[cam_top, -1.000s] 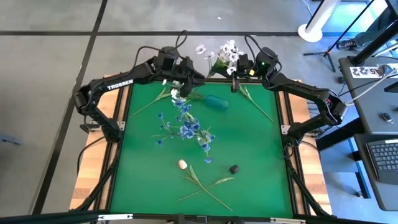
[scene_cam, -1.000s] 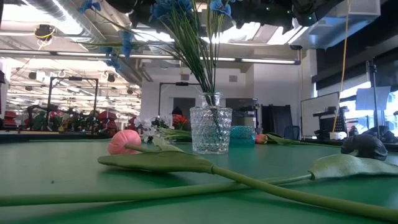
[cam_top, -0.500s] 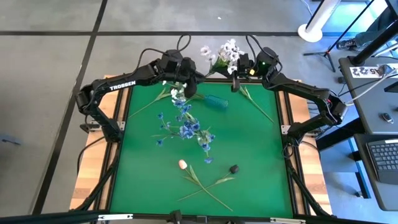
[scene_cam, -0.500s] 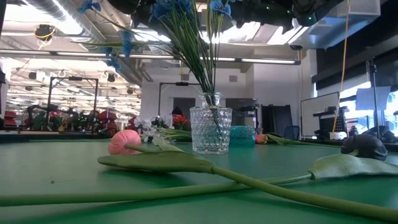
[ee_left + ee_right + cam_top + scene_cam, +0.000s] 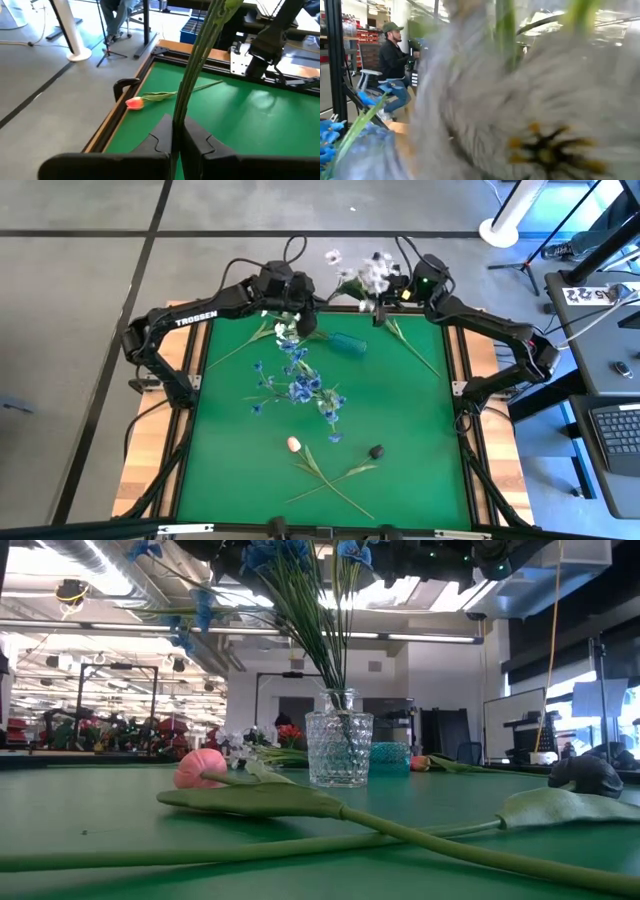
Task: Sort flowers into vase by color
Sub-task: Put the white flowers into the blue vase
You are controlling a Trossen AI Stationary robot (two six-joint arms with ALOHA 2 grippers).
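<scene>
Standing by the surface, I saw the left gripper up over the far edge, a little left of the middle, with its fingers pressed together on a thin bundle of green stems that rose straight up out of the grip. Those stems seemed to belong to the white spray, whose blossoms hung in the air just past the far edge, between the two arms. The right gripper sat close beside those blossoms, at the far edge right of the middle, and a big white flower with a yellow centre filled nearly everything in front of it, so I could not tell how its fingers stood. On the green surface, the clear glass vase stood upright near the middle with the blue flowers fanning out of it. A teal container sat farther back, just near of the two grippers. A pink tulip lay on the near part, and its long stem crossed that of the dark bud lying to its right. Another tulip lay flat by the far right edge. A second, smaller cluster of white blossoms lay on the surface just under the left gripper. Beyond the surface, a person in a green cap sat at a desk.
</scene>
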